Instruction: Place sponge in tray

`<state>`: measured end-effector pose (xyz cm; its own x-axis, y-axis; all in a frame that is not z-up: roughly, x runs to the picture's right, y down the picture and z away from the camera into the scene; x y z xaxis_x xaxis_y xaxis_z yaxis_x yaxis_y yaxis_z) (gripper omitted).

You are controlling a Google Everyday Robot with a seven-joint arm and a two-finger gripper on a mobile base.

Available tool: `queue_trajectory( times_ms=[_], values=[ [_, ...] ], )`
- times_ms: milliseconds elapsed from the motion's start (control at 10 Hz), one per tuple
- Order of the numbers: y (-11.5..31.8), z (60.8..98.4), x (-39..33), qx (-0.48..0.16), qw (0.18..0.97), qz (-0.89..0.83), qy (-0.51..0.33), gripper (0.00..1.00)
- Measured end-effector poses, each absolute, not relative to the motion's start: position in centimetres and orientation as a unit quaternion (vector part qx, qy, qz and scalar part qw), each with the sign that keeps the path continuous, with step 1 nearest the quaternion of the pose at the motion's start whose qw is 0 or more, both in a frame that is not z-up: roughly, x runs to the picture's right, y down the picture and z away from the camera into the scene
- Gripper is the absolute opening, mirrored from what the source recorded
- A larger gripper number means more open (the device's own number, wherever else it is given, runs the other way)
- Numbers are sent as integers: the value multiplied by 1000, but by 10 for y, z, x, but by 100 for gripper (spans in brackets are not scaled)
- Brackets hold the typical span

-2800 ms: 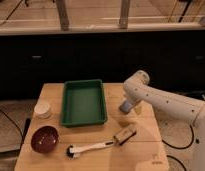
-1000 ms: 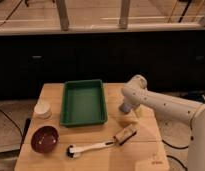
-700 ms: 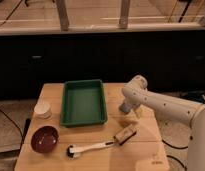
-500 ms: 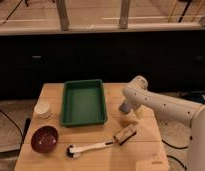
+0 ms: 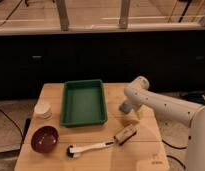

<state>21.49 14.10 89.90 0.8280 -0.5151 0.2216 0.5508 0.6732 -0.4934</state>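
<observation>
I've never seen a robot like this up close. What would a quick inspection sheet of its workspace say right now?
Surface: wooden table, things spread over it.
Job's things: sponge lies on the table right of the green tray, not in it; the tray holds nothing.
Clutter: dark-red bowl, white-handled brush, wooden block, small white round item.
Grippers: gripper is low at the sponge, jaws open; contact cannot be told.
Cables: dark cable on the floor left of the table.
Surroundings: dark panel behind the table.
</observation>
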Motion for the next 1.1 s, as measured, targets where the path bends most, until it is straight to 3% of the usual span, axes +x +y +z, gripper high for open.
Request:
queue_trajectory(
  times_ms=[1100],
  values=[
    [138,906,221,-299,910,-285,-41,80]
  ],
)
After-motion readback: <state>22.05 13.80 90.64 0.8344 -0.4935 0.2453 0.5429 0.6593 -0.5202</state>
